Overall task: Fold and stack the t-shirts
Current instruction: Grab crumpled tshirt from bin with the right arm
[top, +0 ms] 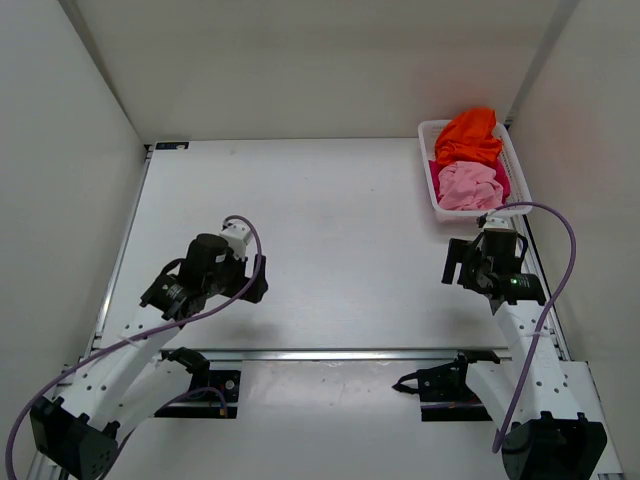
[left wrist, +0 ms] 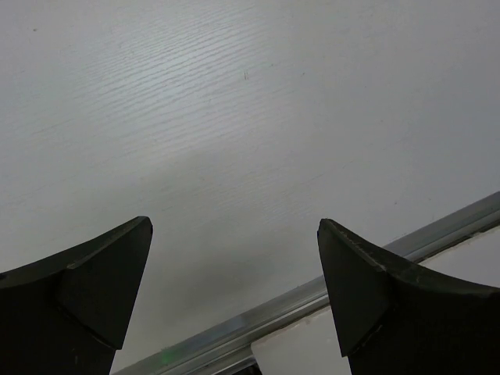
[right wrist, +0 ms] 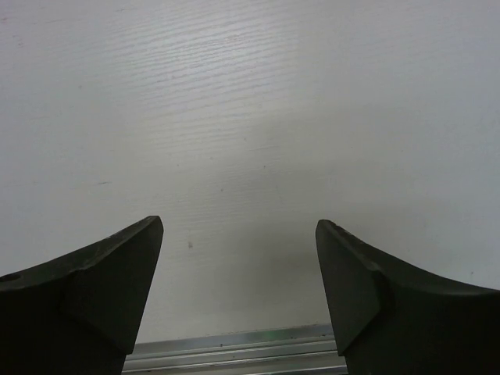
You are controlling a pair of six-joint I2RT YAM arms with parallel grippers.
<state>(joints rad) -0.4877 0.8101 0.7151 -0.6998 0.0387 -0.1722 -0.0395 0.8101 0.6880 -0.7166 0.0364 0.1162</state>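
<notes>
Three t-shirts lie crumpled in a white mesh basket point(top: 428, 190) at the table's far right: a bright orange one point(top: 468, 137) at the back, a light pink one point(top: 468, 187) in front, and a sliver of deep magenta point(top: 504, 180) beneath them. My right gripper point(top: 459, 266) hovers just in front of the basket, open and holding nothing point(right wrist: 238, 226). Over the near left of the table, my left gripper point(top: 251, 284) is open too, with bare table between its fingers point(left wrist: 234, 226). Neither wrist view shows any t-shirt.
A metal rail point(top: 330, 353) runs along the table's near edge and shows low in both wrist views. White walls enclose the table on the left, back and right. The white tabletop point(top: 320, 230) spreads between the arms and the basket.
</notes>
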